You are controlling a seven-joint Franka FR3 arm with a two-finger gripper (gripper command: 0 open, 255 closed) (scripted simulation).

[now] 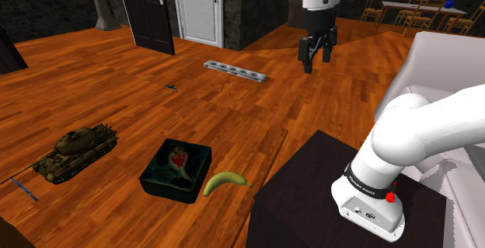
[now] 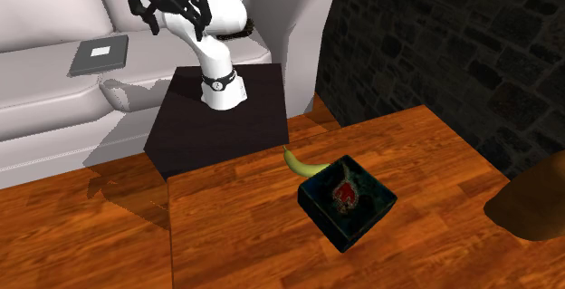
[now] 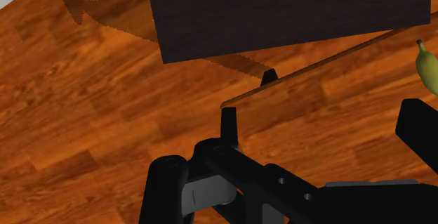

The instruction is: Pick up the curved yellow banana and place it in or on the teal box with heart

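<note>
One curved yellow-green banana (image 1: 225, 181) lies just beside the dark teal heart-marked box (image 1: 177, 169); the black two-finger gripper (image 1: 318, 62) hangs well apart, fingers spread, empty

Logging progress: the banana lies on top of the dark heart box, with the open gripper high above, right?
No: the shoulder view shows the banana on the table beside the box, not on it. The open gripper does hang high above.

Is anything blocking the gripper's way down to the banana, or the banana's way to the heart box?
Nothing visible does. The gripper hangs open high up, with only air between it and the banana. The banana lies right beside the dark heart box, with nothing between them.
</note>
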